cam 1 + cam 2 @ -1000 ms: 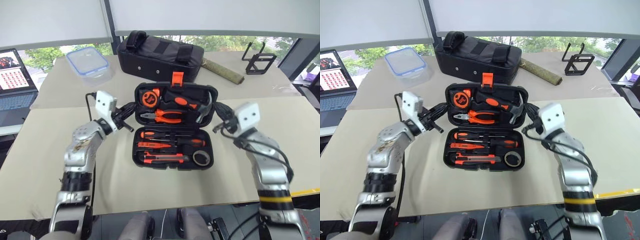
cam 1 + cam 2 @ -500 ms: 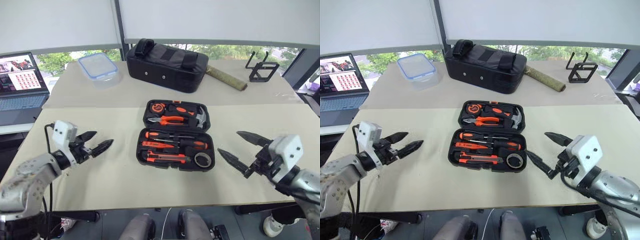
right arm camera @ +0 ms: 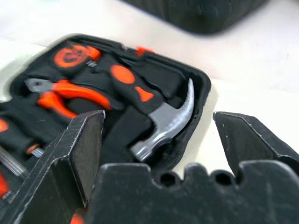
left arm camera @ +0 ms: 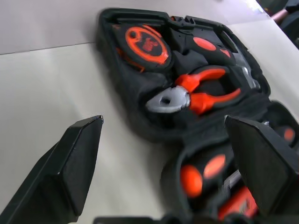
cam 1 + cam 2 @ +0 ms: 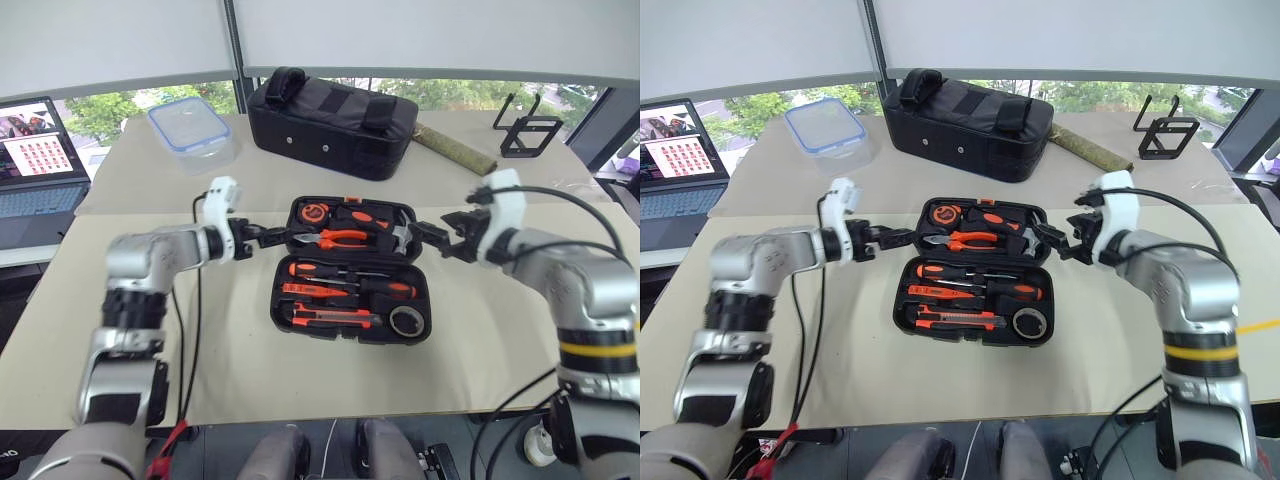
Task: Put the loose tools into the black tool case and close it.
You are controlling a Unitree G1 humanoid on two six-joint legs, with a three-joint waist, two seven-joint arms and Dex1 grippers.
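Observation:
The black tool case [image 5: 276, 300] lies open flat in the middle of the table. Its near half holds two black-and-orange screwdrivers [image 5: 350, 270] [image 5: 385, 288], a red screwdriver [image 5: 305, 289], the utility knife [image 5: 335, 315] and the grey tape roll [image 5: 405, 321]. Pliers [image 4: 187, 95], a hammer [image 3: 166, 123] and a tape measure sit in the far half. My left gripper [image 5: 283, 238] is open at that half's left end. Opposite it, my right gripper [image 5: 412, 236] is open at the right end. Both hold nothing.
Behind the case stands a black fabric bag [image 5: 335, 110]. A clear box with a blue rim [image 5: 190, 125] and a laptop [image 5: 35, 160] are at the back left. A green roll [image 5: 455, 150] and a black wire stand [image 5: 527, 125] are at the back right.
Both arms swung out wide to the table's sides, the grippers opened, and they have come back in to the two ends of the case's far half. The camera view shifted too.

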